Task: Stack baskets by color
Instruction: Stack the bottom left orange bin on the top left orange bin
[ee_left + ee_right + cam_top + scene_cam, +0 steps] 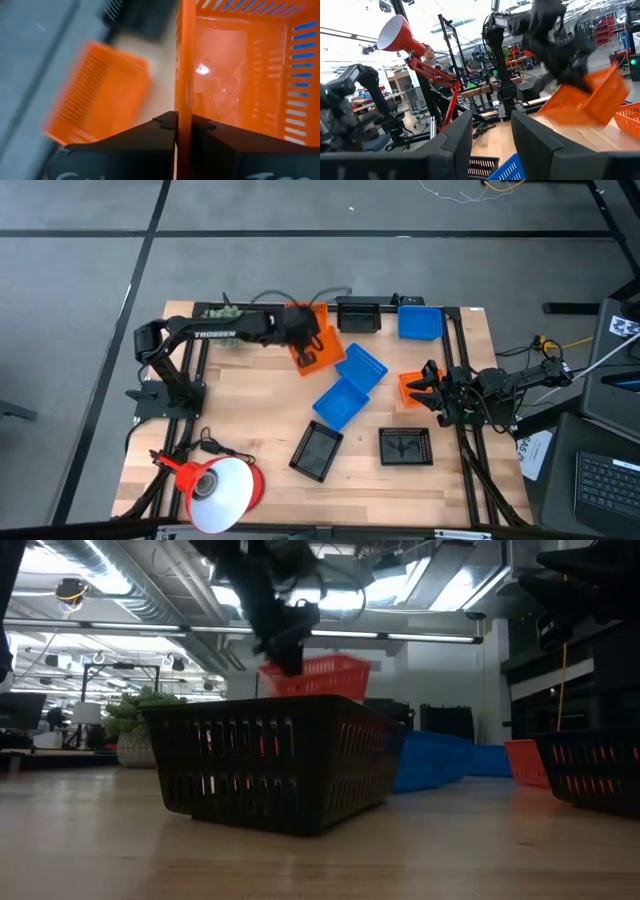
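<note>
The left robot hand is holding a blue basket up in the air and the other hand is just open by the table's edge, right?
Not quite: the basket that the left gripper holds is orange, not blue. The left wrist view shows its fingers shut on the orange wall, and the low view shows it lifted above the table. The rest is right: the right gripper waits open near the table's edge.

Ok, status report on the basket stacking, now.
Left gripper shut on orange basket, lifted off table. Right gripper open, waiting by second orange basket. Nothing in the way.
</note>
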